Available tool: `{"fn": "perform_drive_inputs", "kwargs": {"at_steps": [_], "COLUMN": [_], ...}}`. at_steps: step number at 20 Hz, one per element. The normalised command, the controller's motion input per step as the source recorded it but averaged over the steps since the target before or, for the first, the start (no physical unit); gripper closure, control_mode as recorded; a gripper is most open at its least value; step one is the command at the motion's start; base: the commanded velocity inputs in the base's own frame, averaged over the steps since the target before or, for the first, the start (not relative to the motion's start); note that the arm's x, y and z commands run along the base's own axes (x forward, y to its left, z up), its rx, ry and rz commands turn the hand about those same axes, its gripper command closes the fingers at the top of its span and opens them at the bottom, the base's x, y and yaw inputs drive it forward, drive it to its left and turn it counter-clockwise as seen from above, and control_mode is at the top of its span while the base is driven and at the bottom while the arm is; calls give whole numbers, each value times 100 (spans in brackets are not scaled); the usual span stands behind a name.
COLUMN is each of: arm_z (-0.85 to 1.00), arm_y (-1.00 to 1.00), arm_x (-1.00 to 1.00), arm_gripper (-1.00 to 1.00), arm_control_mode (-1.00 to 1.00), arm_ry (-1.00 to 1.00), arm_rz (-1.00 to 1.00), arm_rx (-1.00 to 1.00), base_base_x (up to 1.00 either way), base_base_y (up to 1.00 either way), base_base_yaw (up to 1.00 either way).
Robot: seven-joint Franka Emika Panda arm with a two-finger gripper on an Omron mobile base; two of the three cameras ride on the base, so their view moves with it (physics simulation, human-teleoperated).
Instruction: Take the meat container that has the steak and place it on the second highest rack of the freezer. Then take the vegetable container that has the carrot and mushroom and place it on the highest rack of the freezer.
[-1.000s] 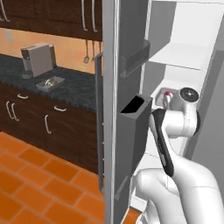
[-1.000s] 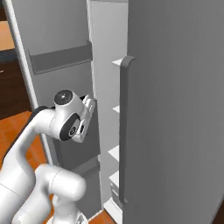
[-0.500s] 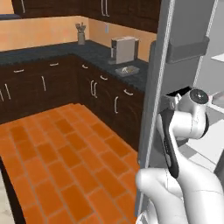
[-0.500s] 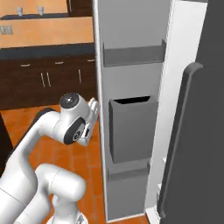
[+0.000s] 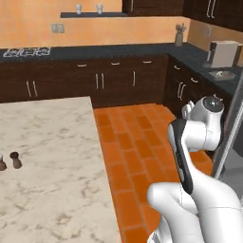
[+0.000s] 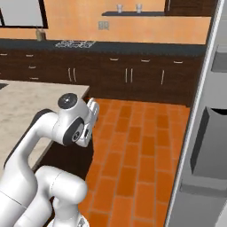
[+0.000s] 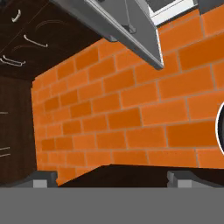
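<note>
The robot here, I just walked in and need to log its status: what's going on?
Nothing is being handled. The white arm is tucked close to its body, and its pincer is open and empty, pointing down at the orange tile floor. The base faces the kitchen, with the marble island to its left and the open freezer door at its right. No meat or vegetable container is in the pincer, so neither has been picked up yet.
</note>
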Motion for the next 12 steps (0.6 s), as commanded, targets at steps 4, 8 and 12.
{"fn": "perform_drive_inputs", "kwargs": {"at_steps": [4, 8, 12], "arm_z": [0, 0, 0], "arm_y": [0, 0, 0], "arm_x": [0, 0, 0], "arm_gripper": [-100, -100, -100], "arm_control_mode": [100, 100, 100], "arm_ry": [0, 0, 0], "arm_rz": [0, 0, 0], "arm_rx": [0, 0, 0], "base_base_x": [73, 100, 100], "base_base_y": [61, 2, -9], "base_base_yaw": [35, 3, -22]}}
